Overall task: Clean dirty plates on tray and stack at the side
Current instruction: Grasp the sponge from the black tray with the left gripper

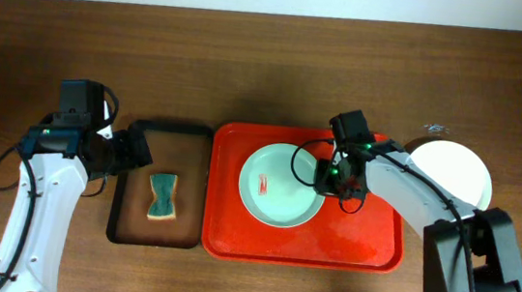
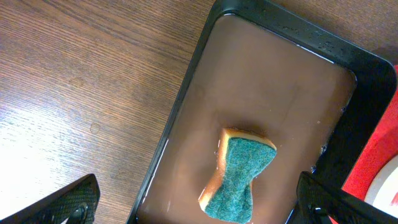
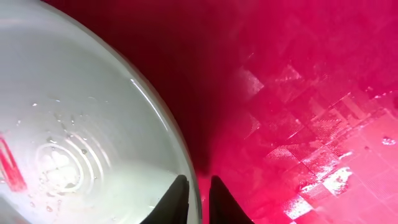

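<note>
Lying in red tray [image 1: 376, 255]: smeared plate [image 1: 280, 192]; brown tray [image 1: 121, 229]: sponge [image 1: 163, 197].

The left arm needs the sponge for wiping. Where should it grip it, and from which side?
Likely best: grip the sponge at its narrow waist, coming straight down from above, one finger on each pinched-in side. It lies flat, green scrub face up, mid brown tray, away from the walls, with the open left gripper above it.

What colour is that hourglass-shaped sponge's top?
The sponge top is teal-green, over orange foam; left wrist view shows it best.
</note>
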You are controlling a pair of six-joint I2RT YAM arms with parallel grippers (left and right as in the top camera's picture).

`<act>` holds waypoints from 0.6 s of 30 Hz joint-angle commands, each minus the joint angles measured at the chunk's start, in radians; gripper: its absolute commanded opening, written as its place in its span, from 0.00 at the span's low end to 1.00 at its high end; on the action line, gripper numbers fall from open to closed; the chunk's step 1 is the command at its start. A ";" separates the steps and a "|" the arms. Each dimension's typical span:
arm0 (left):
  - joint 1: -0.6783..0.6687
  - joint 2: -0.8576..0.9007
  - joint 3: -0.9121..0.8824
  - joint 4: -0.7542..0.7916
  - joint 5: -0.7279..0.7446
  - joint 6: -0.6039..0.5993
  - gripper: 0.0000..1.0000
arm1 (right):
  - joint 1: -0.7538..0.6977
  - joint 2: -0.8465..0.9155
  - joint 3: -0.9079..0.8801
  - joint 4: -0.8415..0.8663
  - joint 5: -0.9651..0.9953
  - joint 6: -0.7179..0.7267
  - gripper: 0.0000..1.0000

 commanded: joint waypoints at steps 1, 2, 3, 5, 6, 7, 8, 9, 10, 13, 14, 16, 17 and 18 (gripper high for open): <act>0.003 -0.011 0.011 0.001 -0.001 -0.013 0.99 | 0.005 -0.035 -0.001 0.006 0.017 -0.003 0.04; 0.003 -0.011 0.011 0.001 -0.001 -0.013 0.99 | 0.005 -0.035 -0.001 0.006 0.017 -0.003 0.04; 0.003 -0.011 0.011 0.001 -0.001 -0.013 0.99 | 0.006 -0.035 -0.001 0.005 0.016 -0.003 0.04; 0.003 -0.011 0.011 0.001 -0.001 -0.013 0.99 | 0.006 -0.035 -0.001 -0.010 0.015 -0.003 0.04; 0.003 -0.011 0.011 0.001 -0.001 -0.013 0.99 | 0.006 -0.035 -0.001 -0.023 0.015 -0.003 0.04; 0.003 -0.011 0.011 0.002 0.000 -0.013 0.99 | 0.006 -0.035 -0.001 -0.041 0.015 -0.003 0.04; 0.003 -0.011 0.011 0.002 0.000 -0.013 0.99 | 0.006 -0.034 -0.001 -0.050 0.007 -0.003 0.04; 0.003 -0.011 0.011 0.002 0.000 -0.013 0.99 | 0.006 -0.034 -0.001 -0.055 0.004 -0.002 0.04; 0.003 -0.011 0.011 0.033 0.010 -0.013 0.99 | 0.006 -0.034 -0.001 -0.063 0.003 0.013 0.04; -0.018 -0.011 -0.003 -0.006 0.251 0.028 0.89 | 0.006 -0.034 -0.002 -0.089 -0.050 0.016 0.04; -0.051 -0.010 -0.018 -0.010 0.233 0.060 0.75 | 0.008 -0.034 -0.002 -0.089 -0.060 0.015 0.04; -0.114 -0.010 -0.056 -0.011 0.151 0.059 0.59 | 0.020 -0.032 -0.002 -0.089 -0.059 0.015 0.04; -0.138 -0.010 -0.077 -0.011 0.104 0.060 0.44 | 0.026 -0.032 -0.002 -0.089 -0.059 0.015 0.04; -0.152 -0.010 -0.097 -0.009 0.089 0.060 0.40 | 0.028 -0.032 -0.002 -0.087 -0.059 0.015 0.04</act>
